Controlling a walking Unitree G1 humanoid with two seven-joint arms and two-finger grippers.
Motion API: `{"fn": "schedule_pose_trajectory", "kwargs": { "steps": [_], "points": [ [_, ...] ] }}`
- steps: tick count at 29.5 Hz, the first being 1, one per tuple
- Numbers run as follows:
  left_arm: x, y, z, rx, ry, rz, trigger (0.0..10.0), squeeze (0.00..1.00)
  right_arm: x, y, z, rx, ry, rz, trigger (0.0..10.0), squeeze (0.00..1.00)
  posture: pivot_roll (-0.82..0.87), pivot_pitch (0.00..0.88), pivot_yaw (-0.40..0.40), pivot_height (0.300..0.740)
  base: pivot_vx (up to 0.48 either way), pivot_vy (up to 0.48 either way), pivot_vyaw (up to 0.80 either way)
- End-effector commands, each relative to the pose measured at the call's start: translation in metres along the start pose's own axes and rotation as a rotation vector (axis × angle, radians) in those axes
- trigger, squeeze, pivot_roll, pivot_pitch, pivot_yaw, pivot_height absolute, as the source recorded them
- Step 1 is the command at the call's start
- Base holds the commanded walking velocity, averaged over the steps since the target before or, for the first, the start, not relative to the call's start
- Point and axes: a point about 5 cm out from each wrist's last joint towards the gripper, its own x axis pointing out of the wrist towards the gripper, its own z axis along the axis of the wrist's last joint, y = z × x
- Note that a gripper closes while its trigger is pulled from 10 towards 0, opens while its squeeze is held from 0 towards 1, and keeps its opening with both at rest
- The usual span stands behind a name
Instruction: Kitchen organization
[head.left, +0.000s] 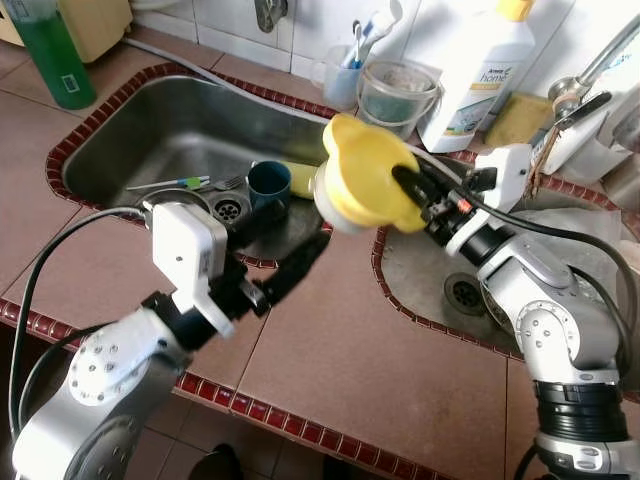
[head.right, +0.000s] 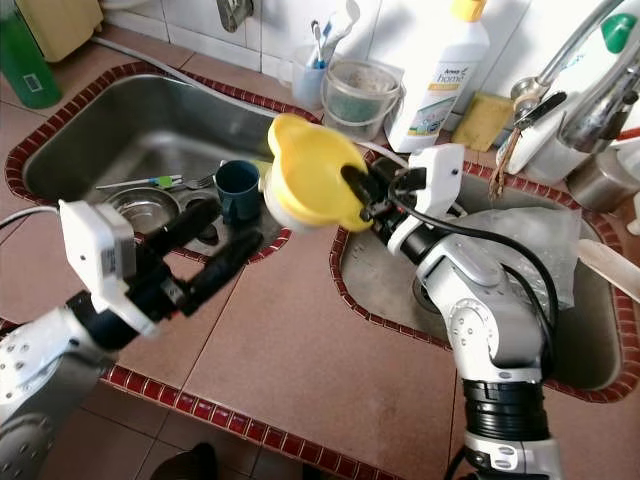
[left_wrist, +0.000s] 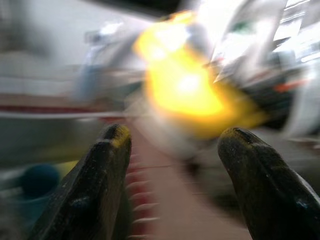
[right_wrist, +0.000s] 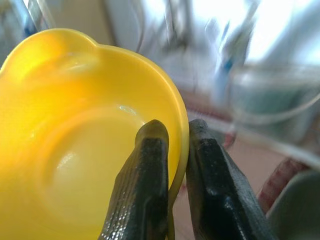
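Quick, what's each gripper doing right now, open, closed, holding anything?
Left gripper: open, holding nothing.
Right gripper: shut on the rim of the yellow bowl.

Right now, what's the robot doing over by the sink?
The right gripper is pinching the rim of a yellow plastic bowl, holding it in the air above the tiled divider between the two sink basins. The left gripper is open, pointing toward the bowl without touching it. A dark blue cup and cutlery sit in the left basin.
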Motion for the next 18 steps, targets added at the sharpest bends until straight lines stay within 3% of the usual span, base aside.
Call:
{"fn": "schedule_pose_trajectory", "kwargs": {
  "steps": [1, 4, 9, 12, 18],
  "points": [
    [0.005, 0.006, -0.008, -0.014, 0.022, 0.066, 10.0, 0.00, -0.002, -0.003, 0.008, -0.027, -0.062, -0.041, 10.0, 0.00, -0.04, 0.160, -0.072, 0.740, 0.000, 0.000, 0.00],
    [0.013, 0.012, -0.009, -0.063, -0.011, 0.113, 10.0, 0.00, -0.001, 0.003, 0.008, -0.037, -0.109, -0.057, 10.0, 0.00, -0.05, 0.150, -0.061, 0.740, 0.000, 0.000, 0.00],
    [0.019, 0.018, -0.010, -0.063, -0.024, 0.138, 10.0, 0.00, -0.002, 0.008, 0.008, -0.056, -0.145, -0.071, 10.0, 0.00, -0.05, 0.131, -0.045, 0.740, 0.000, 0.000, 0.00],
    [0.026, 0.031, -0.010, -0.084, -0.059, 0.174, 10.0, 0.00, -0.004, 0.013, 0.007, -0.105, -0.212, -0.110, 10.0, 0.00, -0.06, 0.113, -0.030, 0.740, 0.000, 0.000, 0.00],
    [0.029, 0.040, -0.013, -0.067, -0.050, 0.159, 10.0, 0.00, -0.004, 0.016, 0.006, -0.158, -0.242, -0.137, 10.0, 0.00, -0.07, 0.102, -0.019, 0.740, 0.000, 0.000, 0.00]
  ]
}}
